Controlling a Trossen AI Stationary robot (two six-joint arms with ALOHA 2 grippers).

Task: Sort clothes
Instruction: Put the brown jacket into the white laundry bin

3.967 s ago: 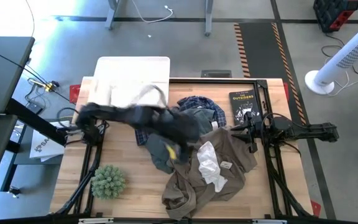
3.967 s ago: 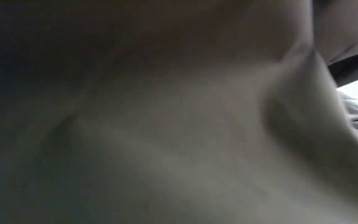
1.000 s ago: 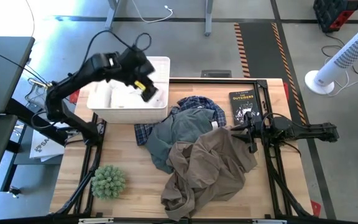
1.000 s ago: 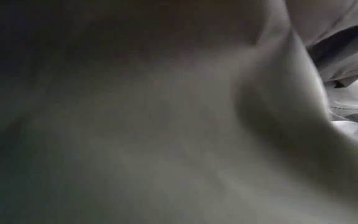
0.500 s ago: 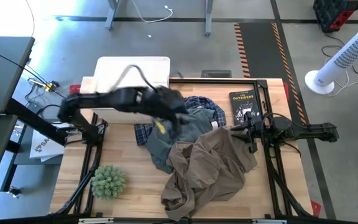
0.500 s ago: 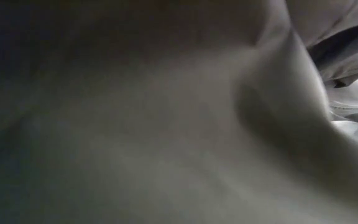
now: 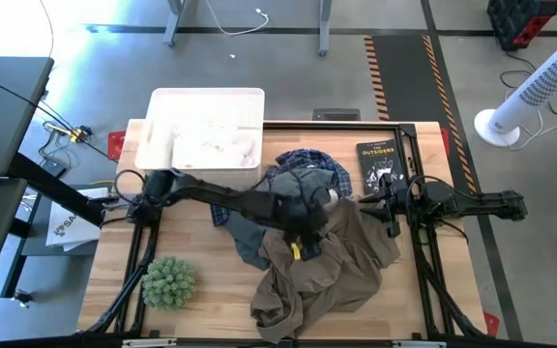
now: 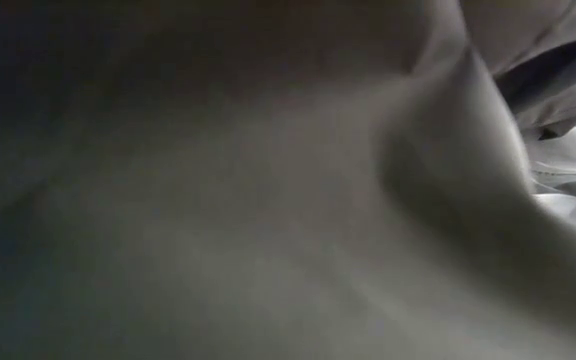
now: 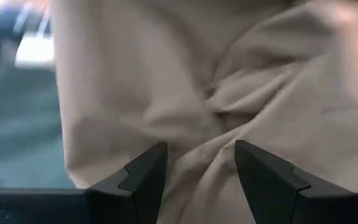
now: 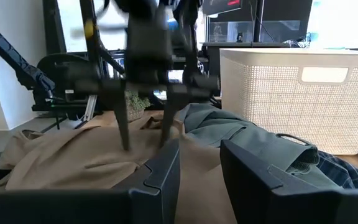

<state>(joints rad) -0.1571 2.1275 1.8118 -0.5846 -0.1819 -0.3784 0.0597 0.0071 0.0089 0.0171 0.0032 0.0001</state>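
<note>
Both fingers of left pincer [image 9: 197, 180] straddle taupe-brown garment [image 9: 166, 81]

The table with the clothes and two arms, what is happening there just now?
The robot is sorting clothes. The left gripper is open and is reaching down onto the taupe-brown garment in the middle of the table; it has not closed on it. The grey-green T-shirt and blue plaid shirt lie partly under it. The white basket at the far left corner holds something white. The right gripper waits open at the pile's right edge.
</note>
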